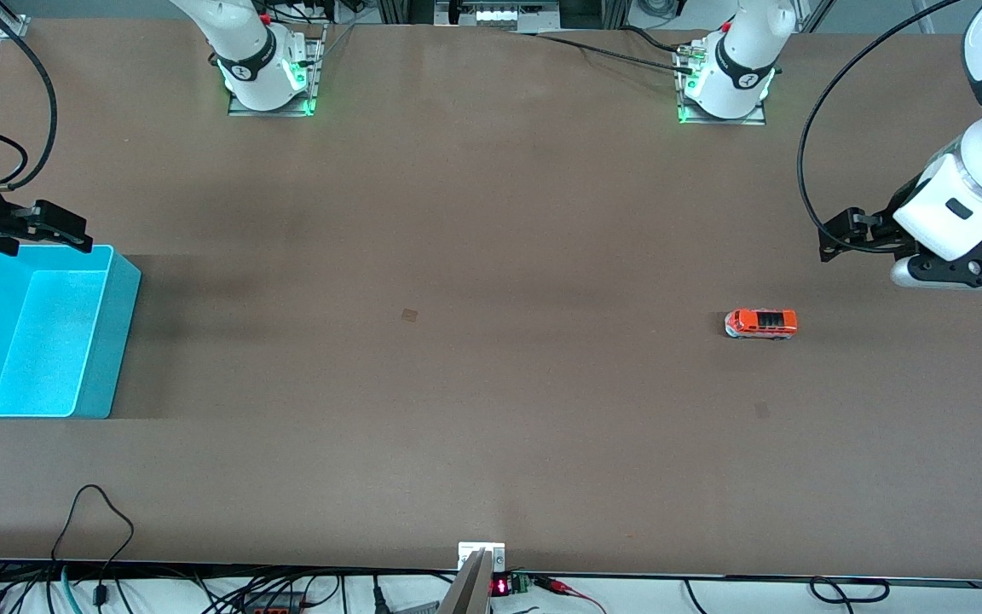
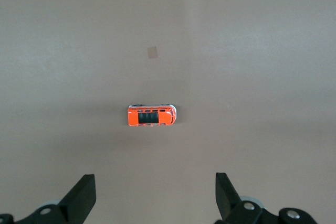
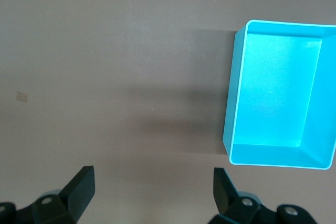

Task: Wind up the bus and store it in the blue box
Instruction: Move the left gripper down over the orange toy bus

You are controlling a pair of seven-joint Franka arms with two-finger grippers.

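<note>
Orange toy bus (image 1: 761, 324) alone on our table (image 1: 491, 384), left hand (image 2: 155, 195) spread wide above it, right hand (image 3: 153, 192) likewise apart near the blue box (image 3: 233, 103), whose empty inside our right wrist view shows whole.

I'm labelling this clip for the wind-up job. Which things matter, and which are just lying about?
Job:
- bus, on the table toward the left arm's end
- blue box, empty, toward the right arm's end

Lying about:
- small square mark on the table
- cables at the table's near edge

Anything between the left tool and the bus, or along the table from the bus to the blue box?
Nothing visible. The left tool hangs open over bare table beside the bus. The table between the bus and the blue box shows only small flat marks. The right tool waits open by the box.
</note>
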